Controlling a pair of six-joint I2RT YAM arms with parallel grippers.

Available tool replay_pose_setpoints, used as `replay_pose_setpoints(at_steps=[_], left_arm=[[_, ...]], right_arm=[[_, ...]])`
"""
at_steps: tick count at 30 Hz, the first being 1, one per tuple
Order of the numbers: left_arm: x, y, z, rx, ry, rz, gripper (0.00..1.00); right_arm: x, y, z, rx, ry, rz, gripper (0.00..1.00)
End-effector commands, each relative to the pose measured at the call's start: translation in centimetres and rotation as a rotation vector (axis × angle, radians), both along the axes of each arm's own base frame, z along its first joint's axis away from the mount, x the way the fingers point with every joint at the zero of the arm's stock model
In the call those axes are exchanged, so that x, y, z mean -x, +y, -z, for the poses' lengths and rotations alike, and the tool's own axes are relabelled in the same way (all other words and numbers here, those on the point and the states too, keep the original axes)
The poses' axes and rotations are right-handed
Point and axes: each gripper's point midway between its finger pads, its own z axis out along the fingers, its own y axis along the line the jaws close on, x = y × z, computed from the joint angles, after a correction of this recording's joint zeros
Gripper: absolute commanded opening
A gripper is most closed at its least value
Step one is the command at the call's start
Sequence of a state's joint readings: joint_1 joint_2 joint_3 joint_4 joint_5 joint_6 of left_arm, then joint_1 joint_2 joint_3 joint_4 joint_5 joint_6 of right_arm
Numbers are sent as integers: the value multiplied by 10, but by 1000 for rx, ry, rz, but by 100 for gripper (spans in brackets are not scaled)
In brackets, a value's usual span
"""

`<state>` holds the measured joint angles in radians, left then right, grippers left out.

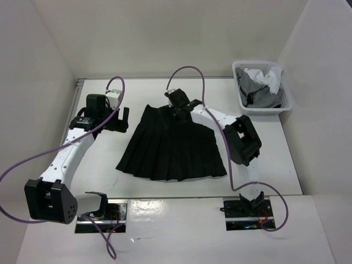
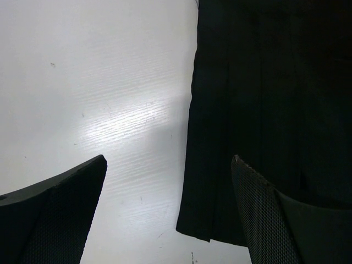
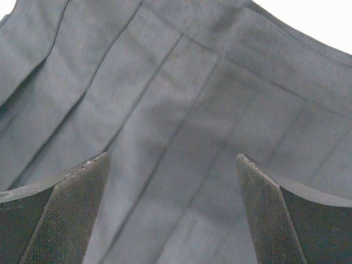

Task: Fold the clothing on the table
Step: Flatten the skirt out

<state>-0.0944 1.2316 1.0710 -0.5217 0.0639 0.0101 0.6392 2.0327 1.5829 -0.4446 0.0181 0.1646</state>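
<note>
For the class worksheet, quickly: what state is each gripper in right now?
Left gripper: open, holding nothing.
Right gripper: open, holding nothing, over the skirt.

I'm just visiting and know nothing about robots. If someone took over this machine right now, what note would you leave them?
Left claw: open, holding nothing, at the left edge of the skirt, partly over bare table.
Right claw: open, holding nothing, over the skirt near its waistband.
Skirt: spread flat on the table, waistband at the far side, hem toward the arms.
Done: no fold visible yet.
Left: grasp the skirt and fold it.
</note>
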Motion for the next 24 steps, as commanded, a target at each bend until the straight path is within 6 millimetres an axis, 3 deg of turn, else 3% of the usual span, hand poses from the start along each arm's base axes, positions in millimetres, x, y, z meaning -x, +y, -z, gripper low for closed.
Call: replay_pose_setpoints(at_steps=[1,4,10,17,20,24], left_arm=[[-4,0,-2,23,-12,-27,100],[-5,0,1,22,-2,-27,100],[-4,0,-2,23,-11,-27,100],[-2,0,2,22,-2,-27,100],[-2,0,-1,23,-12,-27,100],[-2,0,-1,23,-12,-27,100]], right_arm=[[-24,14,-1,-21,-57,91,99],[-21,13,20,5,-5,109,99],[-27,15,33,18,10,124,99],[-28,0,54,25,88,123,99],[-15,-8,71,61,139,111,99],[-4,-16,75,91,157,93,99]])
